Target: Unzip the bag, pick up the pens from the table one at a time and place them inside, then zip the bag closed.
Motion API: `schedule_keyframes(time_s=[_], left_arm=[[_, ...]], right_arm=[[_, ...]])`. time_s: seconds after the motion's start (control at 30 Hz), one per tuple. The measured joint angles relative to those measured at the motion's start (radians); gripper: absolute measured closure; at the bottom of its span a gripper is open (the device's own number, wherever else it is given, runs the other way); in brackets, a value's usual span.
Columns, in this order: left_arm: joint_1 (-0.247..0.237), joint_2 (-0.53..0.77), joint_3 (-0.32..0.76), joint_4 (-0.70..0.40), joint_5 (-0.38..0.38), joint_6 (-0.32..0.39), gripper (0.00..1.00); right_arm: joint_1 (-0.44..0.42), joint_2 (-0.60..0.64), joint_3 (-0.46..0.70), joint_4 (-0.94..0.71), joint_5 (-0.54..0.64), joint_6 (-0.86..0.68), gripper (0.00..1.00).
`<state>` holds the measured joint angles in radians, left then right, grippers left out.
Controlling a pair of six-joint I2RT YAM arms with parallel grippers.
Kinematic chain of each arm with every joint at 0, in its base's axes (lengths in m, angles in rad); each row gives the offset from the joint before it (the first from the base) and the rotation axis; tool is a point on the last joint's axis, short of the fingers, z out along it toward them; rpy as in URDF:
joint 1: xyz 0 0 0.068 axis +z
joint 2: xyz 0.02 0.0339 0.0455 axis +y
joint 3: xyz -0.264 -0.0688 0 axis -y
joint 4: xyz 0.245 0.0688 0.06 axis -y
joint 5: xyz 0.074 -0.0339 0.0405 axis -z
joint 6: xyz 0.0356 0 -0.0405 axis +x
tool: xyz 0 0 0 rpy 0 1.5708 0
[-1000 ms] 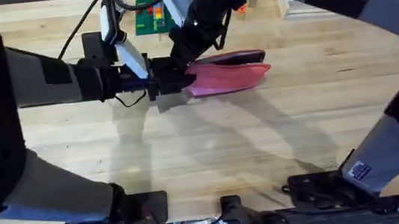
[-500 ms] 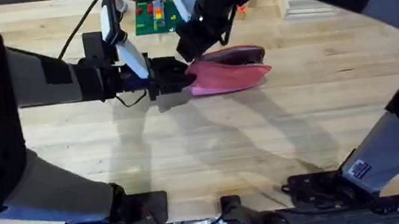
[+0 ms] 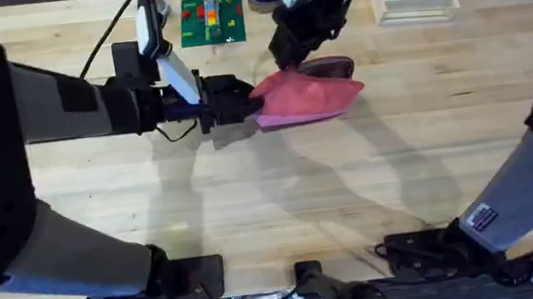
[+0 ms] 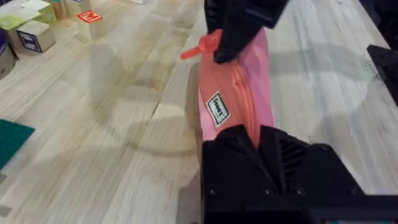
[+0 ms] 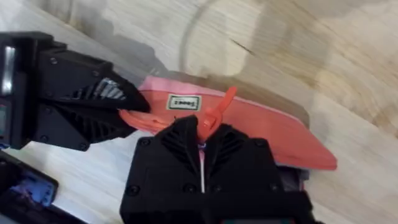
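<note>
Even, bright light falls from above, casting soft grey shadows of the 2 arms across the table (image 3: 280, 183). The arm sections nearest the overhead camera look large and blurred. In the left wrist view, the distant blocks (image 4: 36, 36) are soft, and pale glare washes the wood.

Pink bag (image 3: 306, 98) with white label, black tools, pale plank-grained table (image 3: 280, 183)
</note>
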<state>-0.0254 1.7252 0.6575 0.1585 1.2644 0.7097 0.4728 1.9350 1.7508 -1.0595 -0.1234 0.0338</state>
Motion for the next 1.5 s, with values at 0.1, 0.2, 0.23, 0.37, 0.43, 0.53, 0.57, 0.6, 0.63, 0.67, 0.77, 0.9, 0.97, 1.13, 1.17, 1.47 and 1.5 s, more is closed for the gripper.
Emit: schedule_keyframes(time_s=[0.1,0.2,0.23,0.37,0.43,0.53,0.57,0.6,0.63,0.67,0.77,0.9,0.97,1.13,1.17,1.47,1.5], left_arm=[[-0.005,0.0,0.004,0.003,0.002,0.0,0.959],[-0.008,0.0,0.005,0.002,0.003,0.0,0.959],[-0.008,0.0,0.005,-0.001,0.003,0.0,0.959],[-0.011,0.0,0.005,0.002,0.004,0.0,0.959],[-0.013,0.0,0.005,0.002,0.004,0.0,0.959],[-0.013,0.0,0.005,0.002,0.005,0.0,0.959],[-0.013,0.0,0.005,0.002,0.005,0.0,0.959],[-0.013,0.0,0.005,0.002,0.006,0.0,0.959],[-0.013,0.0,0.005,0.002,0.006,0.0,0.958],[-0.014,0.0,0.005,0.002,0.007,0.0,0.958],[-0.015,0.0,0.005,-0.002,0.002,0.0,0.958],[-0.015,0.0,0.005,-0.004,0.0,0.0,0.958],[-0.015,0.0,0.005,-0.005,-0.001,0.0,0.958],[-0.015,0.0,0.005,-0.005,-0.004,0.0,0.958],[-0.015,0.0,0.005,-0.005,-0.004,0.0,0.958],[-0.015,0.004,0.004,-0.008,-0.006,0.0,0.959],[-0.016,0.004,0.004,-0.008,-0.007,0.0,0.959]], right_arm=[[-0.033,0.0,0.0,-0.017,-0.023,0.001,0.97],[-0.078,0.0,0.0,-0.043,-0.028,0.003,0.97],[-0.096,0.0,0.0,-0.05,-0.026,0.004,0.969],[-0.174,0.0,0.0,-0.066,-0.034,0.004,0.969],[-0.203,0.0,0.0,-0.076,-0.035,0.004,0.969],[-0.244,0.0,0.0,-0.09,-0.037,0.004,0.969],[-0.254,0.0,0.0,-0.093,-0.038,0.004,0.969],[-0.266,0.0,0.0,-0.095,-0.038,0.004,0.969],[-0.275,0.0,0.0,-0.097,-0.038,0.004,0.969],[-0.284,0.0,0.0,-0.102,-0.039,0.004,0.969],[-0.304,0.0,0.0,-0.112,-0.029,0.004,0.969],[-0.328,0.0,-0.001,-0.105,-0.012,0.004,0.968],[-0.336,0.0,-0.011,-0.093,-0.01,0.004,0.968],[-0.37,0.006,-0.059,-0.051,-0.001,0.007,0.968],[-0.377,0.007,-0.073,-0.034,-0.002,0.013,0.968],[-0.398,0.007,-0.193,0.083,-0.012,0.062,0.968],[-0.398,0.007,-0.207,0.101,-0.014,0.064,0.968]])
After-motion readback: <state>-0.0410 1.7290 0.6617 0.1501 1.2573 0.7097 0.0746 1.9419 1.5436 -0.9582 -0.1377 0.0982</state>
